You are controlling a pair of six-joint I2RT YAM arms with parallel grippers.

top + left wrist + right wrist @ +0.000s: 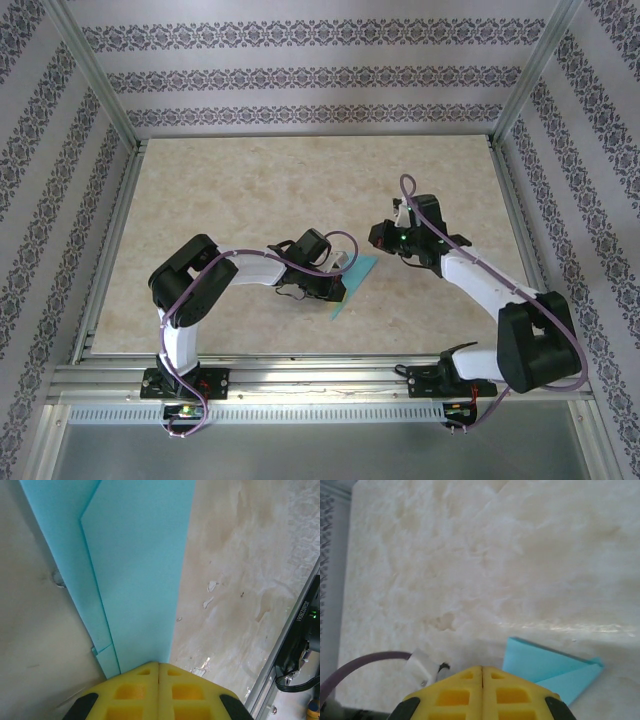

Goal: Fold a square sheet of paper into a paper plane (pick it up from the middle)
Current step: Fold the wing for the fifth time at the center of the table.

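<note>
Left hand (pixel 159 666) has its two yellow fingers pressed together with no gap at the seam. Its tip sits at the near end of the sheet of paper (pixel 140 570). No paper shows between the fingers, so it looks to be bearing down on the sheet, not pinching it, though I cannot tell how firmly it touches.

The sheet is already folded into a long, narrow turquoise shape. One flap lies over a lower layer, and a strip of that lower layer shows along one side. From above it lies flat near the middle of the counter (pixel 250 190), with its point aimed at the near edge. It lies between the two arms, under the left one.

Right hand (pixel 482 670) is likewise closed and holds nothing. It hangs just beside the sheet's other end, and a folded corner shows ahead of its fingertips.

My reading is that the step in hand is setting a crease. To do it well, the closed tip should run straight along the folded edge with light, even pressure. It should travel lengthwise, because a sideways push would skew the layers or slide the whole sheet on the smooth counter. The right hand could come down on the free end to pin it first. That press should land on both layers so the flap cannot spring up.
</note>
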